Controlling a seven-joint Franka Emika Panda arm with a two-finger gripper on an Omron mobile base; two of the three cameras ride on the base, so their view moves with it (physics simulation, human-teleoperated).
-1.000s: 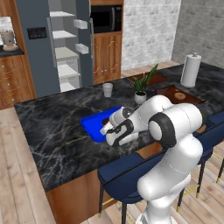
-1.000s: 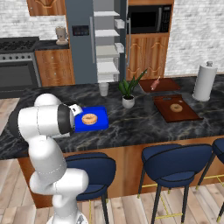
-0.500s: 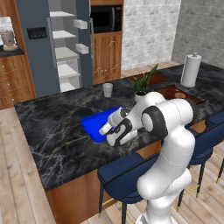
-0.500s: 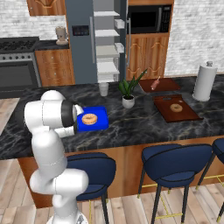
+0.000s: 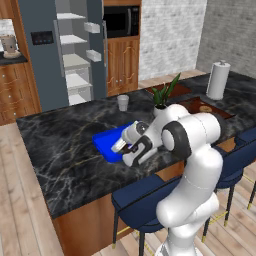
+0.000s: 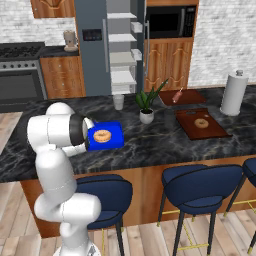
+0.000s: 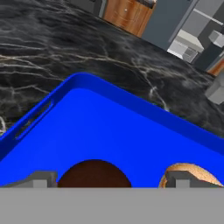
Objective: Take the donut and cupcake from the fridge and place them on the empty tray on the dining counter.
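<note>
The bright blue tray [image 5: 105,145] [image 6: 114,131] lies on the black marble dining counter [image 5: 65,145] [image 6: 165,140]. A glazed donut [image 6: 102,135] [image 7: 194,173] rests in the tray. Beside it in the hand view sits the brown-topped cupcake [image 7: 94,173] on the tray floor [image 7: 109,127]. My gripper [image 5: 122,152] [image 7: 109,178] hangs low over the tray's near side and is open, its fingertips [image 7: 43,178] standing apart on either side of the cupcake with gaps. The dark grey fridge [image 5: 45,55] [image 6: 92,55] stands beyond the counter with a door open and white shelves showing.
A grey cup [image 5: 123,102] [image 6: 118,102] and a potted plant [image 5: 162,97] [image 6: 146,107] stand behind the tray. To the right, a reddish-brown tray [image 6: 201,123] holds another donut, and a paper towel roll [image 6: 234,92] stands further along. Blue stools [image 6: 200,182] line the near side.
The arm's elbow and forearm have turned a little. The hand has stayed low over the tray's near side.
</note>
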